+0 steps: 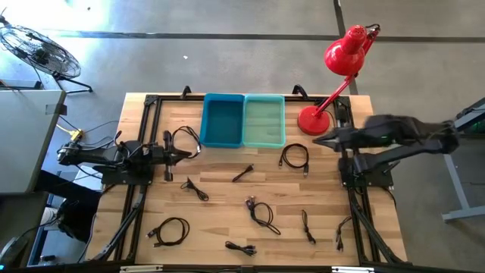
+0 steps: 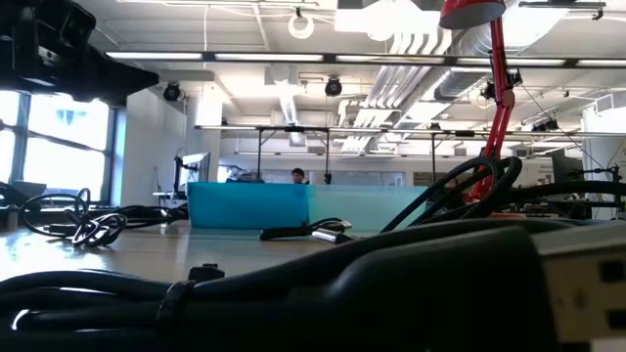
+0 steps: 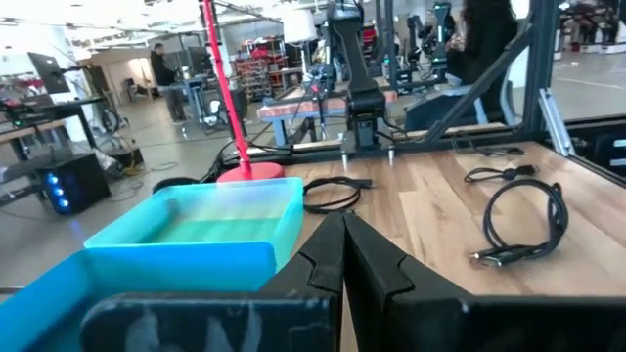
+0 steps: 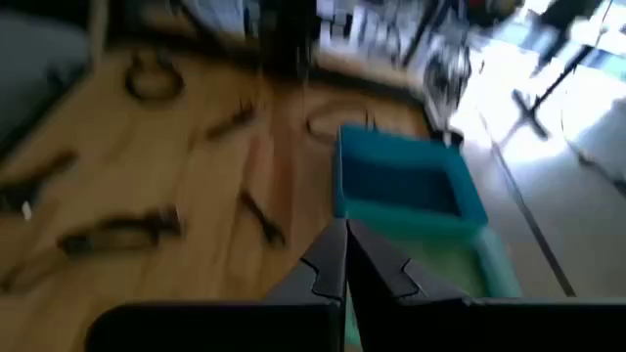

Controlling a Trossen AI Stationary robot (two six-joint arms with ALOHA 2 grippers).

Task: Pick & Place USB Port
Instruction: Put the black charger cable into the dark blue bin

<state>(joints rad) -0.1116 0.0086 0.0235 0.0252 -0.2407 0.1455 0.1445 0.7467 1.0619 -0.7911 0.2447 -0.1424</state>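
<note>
Nothing is picked yet: cables [image 1: 261,214] lie scattered across the worktop [image 1: 220,201], both bins [image 1: 243,120] look empty, and each closed tool [image 1: 186,154] [image 1: 318,140] grips nothing.

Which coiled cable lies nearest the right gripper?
The coiled cable just in front of the red lamp's base, left of the right gripper; the others lie farther off.

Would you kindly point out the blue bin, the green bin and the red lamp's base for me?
blue bin [image 1: 223,121], high view, on its floor.
green bin [image 1: 264,123], high view, on its floor.
red lamp's base [image 1: 311,121], high view, on the round foot's top.
</note>
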